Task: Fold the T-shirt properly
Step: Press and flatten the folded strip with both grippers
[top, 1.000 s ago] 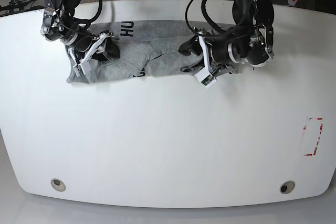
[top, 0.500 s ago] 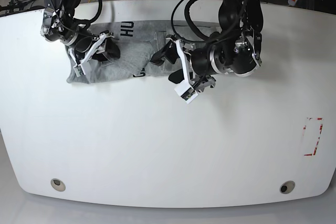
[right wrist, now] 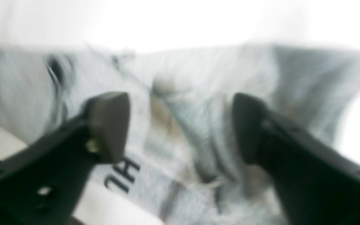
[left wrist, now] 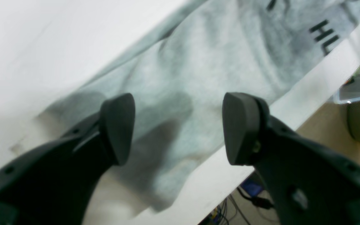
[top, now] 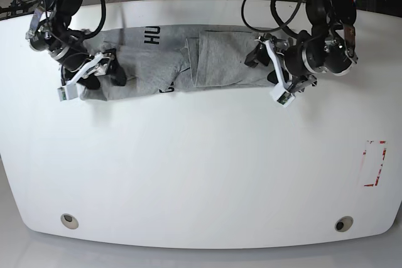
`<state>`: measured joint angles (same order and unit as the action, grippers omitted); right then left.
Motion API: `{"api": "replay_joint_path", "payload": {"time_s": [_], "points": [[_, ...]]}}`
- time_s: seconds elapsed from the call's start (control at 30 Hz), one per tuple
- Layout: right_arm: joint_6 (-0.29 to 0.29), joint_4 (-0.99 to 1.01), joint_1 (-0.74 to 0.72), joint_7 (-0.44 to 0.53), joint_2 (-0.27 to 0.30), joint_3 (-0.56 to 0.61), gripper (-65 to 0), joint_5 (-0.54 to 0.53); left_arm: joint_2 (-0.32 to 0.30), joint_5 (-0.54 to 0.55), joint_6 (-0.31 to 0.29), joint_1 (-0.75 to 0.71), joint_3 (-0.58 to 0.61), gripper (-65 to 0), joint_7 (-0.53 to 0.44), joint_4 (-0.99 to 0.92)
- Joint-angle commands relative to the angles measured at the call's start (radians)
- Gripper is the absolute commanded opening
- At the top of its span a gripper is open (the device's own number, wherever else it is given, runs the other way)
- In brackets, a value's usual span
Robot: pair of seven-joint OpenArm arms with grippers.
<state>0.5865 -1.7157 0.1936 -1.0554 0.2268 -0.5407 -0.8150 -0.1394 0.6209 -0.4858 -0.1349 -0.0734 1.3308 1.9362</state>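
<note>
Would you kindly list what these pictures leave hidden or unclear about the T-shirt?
- T-shirt print: base view shows only "HU" and part of another letter; folds hide the rest.
- Right wrist view: motion blur smears the cloth's creases.
- Left wrist view: the end effector's fingers cover the near cloth edge.
- Sleeves and collar: indistinguishable, folded under.

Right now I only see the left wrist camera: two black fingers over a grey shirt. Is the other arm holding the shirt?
Observer: No. The right gripper has its jaws wide apart, and nothing is pinched between them. The shirt just lies beyond.
Child: What shape is the shirt?
Observer: In the base view it is a long folded band along the far edge of the table. The left gripper is at one end and the right gripper at the other.
Child: Is anything else on the table?
Observer: Yes, a red tape rectangle, near the table edge on the left arm's side.
</note>
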Motion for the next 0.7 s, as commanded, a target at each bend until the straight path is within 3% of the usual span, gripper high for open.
{"api": "replay_joint_path", "payload": {"time_s": [0.0, 0.2, 0.4, 0.67], "points": [[0.003, -0.002, -0.015, 0.005, 0.047, -0.060, -8.6, -0.056, -0.027, 0.009, 0.002, -0.010, -0.053, -32.9, -0.037, 0.016], [0.011, 0.147, -0.084, -0.076, 0.095, -0.218, -8.9, -0.056, -0.055, -0.059, 0.000, -0.056, -0.099, -53.2, -0.096, 0.012], [0.013, 0.300, -0.107, -0.095, 0.142, -0.239, -8.7, -0.057, -0.053, -0.086, -0.110, -0.076, -0.099, -55.8, -0.096, 0.007], [0.019, 0.323, -0.078, -0.099, 0.089, -0.236, -8.7, -0.057, -0.047, -0.160, -0.116, -0.070, -0.099, -56.1, -0.099, -0.060]]}}
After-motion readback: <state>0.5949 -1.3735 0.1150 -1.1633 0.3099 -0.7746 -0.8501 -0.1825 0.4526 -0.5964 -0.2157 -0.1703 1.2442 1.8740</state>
